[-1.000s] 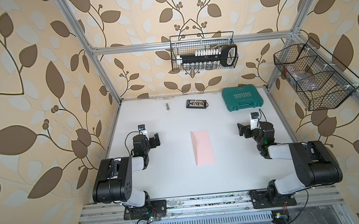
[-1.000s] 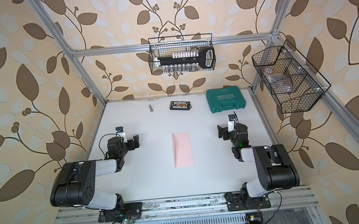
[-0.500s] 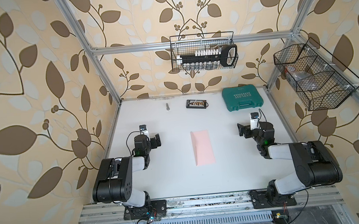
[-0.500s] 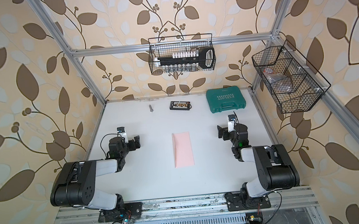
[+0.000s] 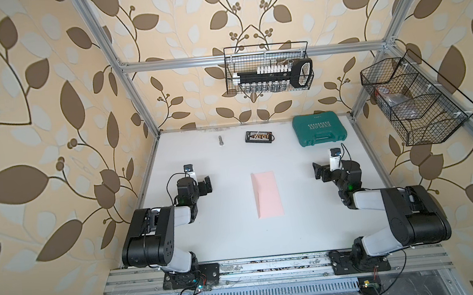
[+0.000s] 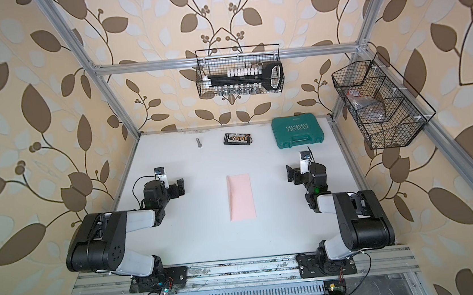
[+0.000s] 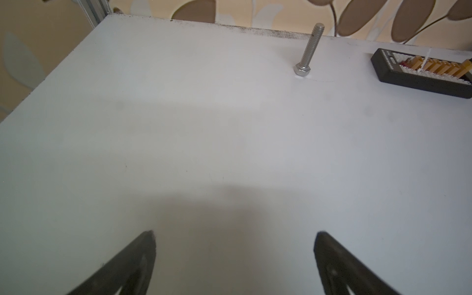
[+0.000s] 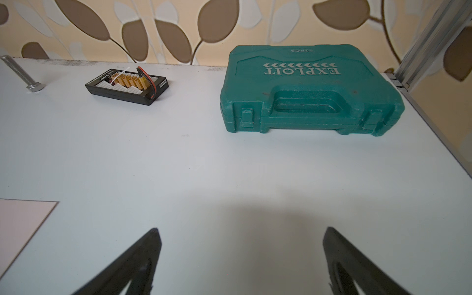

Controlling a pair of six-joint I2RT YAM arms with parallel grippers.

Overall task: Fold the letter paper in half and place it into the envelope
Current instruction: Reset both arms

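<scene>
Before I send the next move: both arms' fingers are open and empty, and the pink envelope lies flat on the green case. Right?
Not quite. The envelope is not on the green case; it lies flat on the white table, midway between the arms and well apart from the case, as both top views show. The rest holds.

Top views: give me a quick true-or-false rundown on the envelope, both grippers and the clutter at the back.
The left gripper holds the pink envelope. False: it is open, empty and apart from it.
The right gripper is open. True.
The green tool case lies on the envelope. False: it sits apart, near the table's back edge.
A bolt lies near the back edge. True.
</scene>
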